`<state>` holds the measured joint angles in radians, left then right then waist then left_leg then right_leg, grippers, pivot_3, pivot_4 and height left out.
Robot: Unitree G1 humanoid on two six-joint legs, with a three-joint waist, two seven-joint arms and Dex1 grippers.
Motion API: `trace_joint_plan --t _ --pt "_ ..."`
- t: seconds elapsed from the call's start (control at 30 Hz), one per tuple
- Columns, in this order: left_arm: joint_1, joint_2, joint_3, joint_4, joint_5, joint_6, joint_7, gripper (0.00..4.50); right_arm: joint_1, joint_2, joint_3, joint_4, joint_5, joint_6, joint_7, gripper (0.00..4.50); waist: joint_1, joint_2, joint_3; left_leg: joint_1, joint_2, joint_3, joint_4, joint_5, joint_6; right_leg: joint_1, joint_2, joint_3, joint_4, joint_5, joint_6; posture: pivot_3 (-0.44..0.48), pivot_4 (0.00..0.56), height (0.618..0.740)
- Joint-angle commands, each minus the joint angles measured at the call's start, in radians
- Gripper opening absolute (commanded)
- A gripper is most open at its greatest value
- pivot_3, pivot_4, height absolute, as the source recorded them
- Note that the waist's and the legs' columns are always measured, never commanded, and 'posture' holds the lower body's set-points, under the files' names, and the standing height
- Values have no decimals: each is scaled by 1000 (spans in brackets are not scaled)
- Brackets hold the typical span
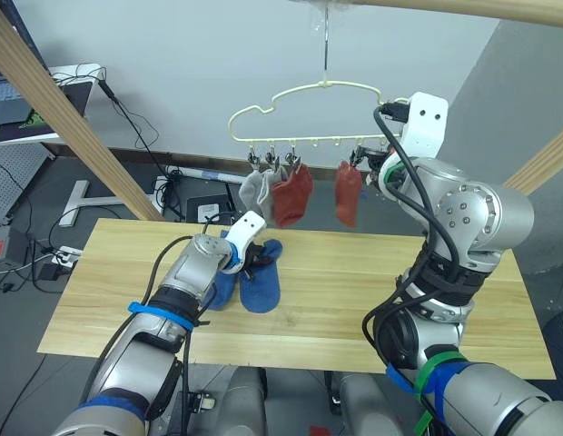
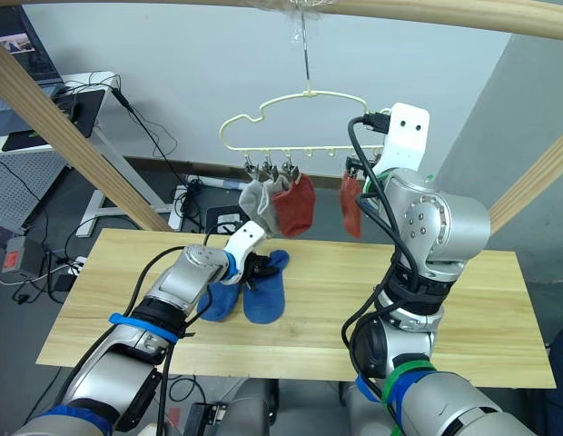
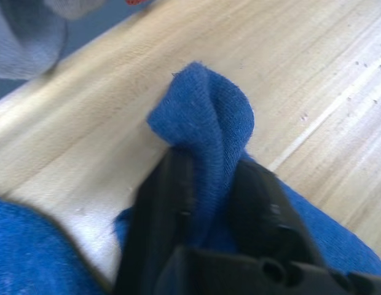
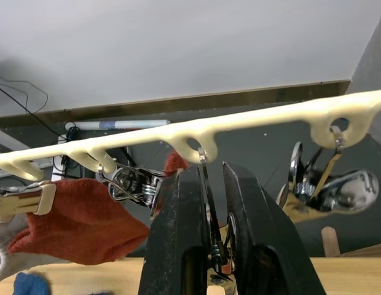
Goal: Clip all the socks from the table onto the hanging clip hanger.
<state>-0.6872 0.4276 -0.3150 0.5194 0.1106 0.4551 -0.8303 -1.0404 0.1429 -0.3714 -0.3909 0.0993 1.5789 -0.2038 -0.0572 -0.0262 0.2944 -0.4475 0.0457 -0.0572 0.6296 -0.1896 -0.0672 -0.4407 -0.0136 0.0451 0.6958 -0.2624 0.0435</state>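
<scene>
Pinching a blue sock [image 3: 216, 132] on the plank table [image 1: 354, 300], left pincer [image 3: 209, 203] closed, right pincer [image 4: 209, 203] clamping a hanger clip [image 4: 210, 236], grey wall behind.

No legible text, label, brand, number or sign on anything here.

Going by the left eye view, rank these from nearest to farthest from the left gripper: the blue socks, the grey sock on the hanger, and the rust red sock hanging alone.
1. Blue socks: on the table, one pinched in the left gripper.
2. Grey sock: clipped just above it.
3. Lone rust red sock: hanging beside the right gripper.
</scene>
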Motion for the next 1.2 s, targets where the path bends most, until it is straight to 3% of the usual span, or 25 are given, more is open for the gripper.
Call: trace_joint_plan --t 0.03,0.23,0.63,1.2 --pt "27 -3 -15 20 16 27 -2 148 -33 34 -13 -47 0 15 10 129 0 0 0 0 0 0 0 0 0 0 0 0 0 0 0 -32 295 740" --pt "10 -39 36 -20 -47 37 -24 32 -37 60 -41 -45 -3 34 14 129 3 0 0 0 0 0 0 0 0 0 0 0 0 0 0 -32 295 740" --pt "-94 -140 156 -239 -265 240 -60 32 -49 77 -69 -18 2 17 11 129 2 0 0 -3 0 -1 -2 0 0 -1 0 -1 -5 0 0 -23 295 740" --pt "-261 -266 192 -246 -391 324 -14 32 -50 79 -72 -11 3 -5 3 129 3 0 0 -4 0 0 -2 0 0 -1 0 -1 -7 0 0 -28 293 740"
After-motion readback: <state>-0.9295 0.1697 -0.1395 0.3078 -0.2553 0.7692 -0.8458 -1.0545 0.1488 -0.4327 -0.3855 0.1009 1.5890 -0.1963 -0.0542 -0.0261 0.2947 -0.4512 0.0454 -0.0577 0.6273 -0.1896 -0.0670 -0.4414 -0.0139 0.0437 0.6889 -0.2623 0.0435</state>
